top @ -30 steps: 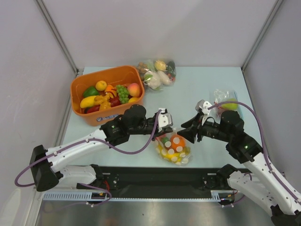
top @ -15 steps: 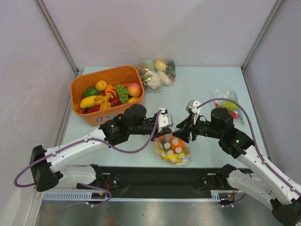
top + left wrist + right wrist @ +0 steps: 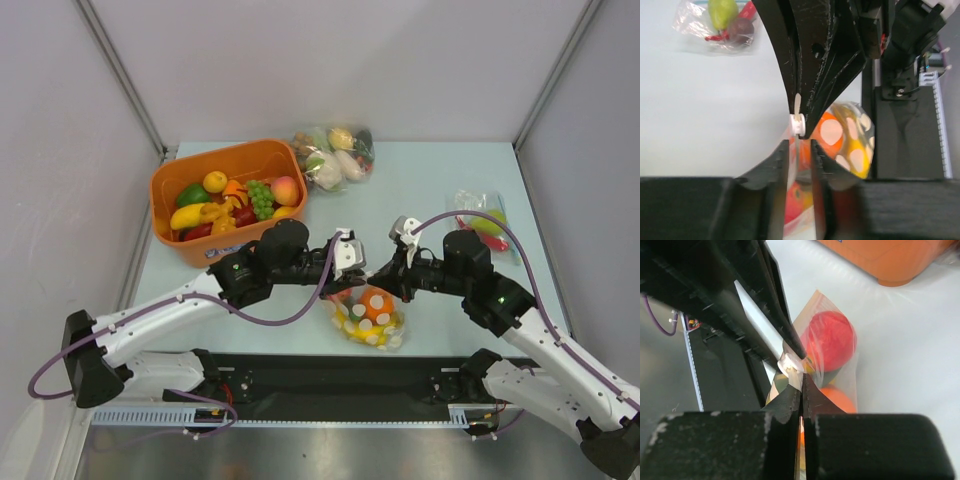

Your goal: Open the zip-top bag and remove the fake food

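Note:
The zip-top bag [image 3: 368, 315] lies near the table's front edge, its top lifted. Inside it is fake food: a red apple [image 3: 832, 340], an orange [image 3: 832, 131] and yellow bananas. My left gripper [image 3: 356, 270] comes in from the left. In the left wrist view its jaws [image 3: 800, 147] stand a narrow gap apart around the bag's top edge. My right gripper [image 3: 376, 283] comes from the right and meets it. Its jaws [image 3: 802, 382] are shut on the bag's top edge right at the white slider [image 3: 790, 365].
An orange basket [image 3: 172, 178] full of toy fruit stands at the back left. A second filled bag [image 3: 335, 155] lies at the back, and a third [image 3: 480, 218] lies to the right, behind my right arm. Both arms' bases line the near edge.
My right gripper moved left to the bag's top and closed on it at the slider. My left gripper stayed put, and its jaws eased slightly apart.

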You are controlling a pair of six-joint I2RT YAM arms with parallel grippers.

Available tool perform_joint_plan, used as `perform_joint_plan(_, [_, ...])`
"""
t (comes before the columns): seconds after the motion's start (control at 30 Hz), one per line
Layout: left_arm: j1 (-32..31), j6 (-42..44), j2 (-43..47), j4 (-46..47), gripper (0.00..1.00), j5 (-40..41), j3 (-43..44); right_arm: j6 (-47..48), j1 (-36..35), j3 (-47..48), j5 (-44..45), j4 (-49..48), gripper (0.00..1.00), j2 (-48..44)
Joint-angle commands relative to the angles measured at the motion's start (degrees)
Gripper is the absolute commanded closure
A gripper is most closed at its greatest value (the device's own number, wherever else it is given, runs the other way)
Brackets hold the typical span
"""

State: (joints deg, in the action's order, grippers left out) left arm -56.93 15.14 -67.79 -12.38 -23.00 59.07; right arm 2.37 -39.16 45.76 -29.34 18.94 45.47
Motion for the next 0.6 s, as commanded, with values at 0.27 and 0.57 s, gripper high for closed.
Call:
perform_joint_plan(0.27, [0.32,-0.11,1.7,2.97,0.32,-2.13,3.07,0.88,-0.48,-0.32,0.08,-1.45,1.0,-0.39])
perform_joint_plan(0.57, [0.32,0.42,-1.47,4.38,0.39,-2.92,5.27,1.23,-0.83,0.03,-0.36,-0.66,1.0,-0.47])
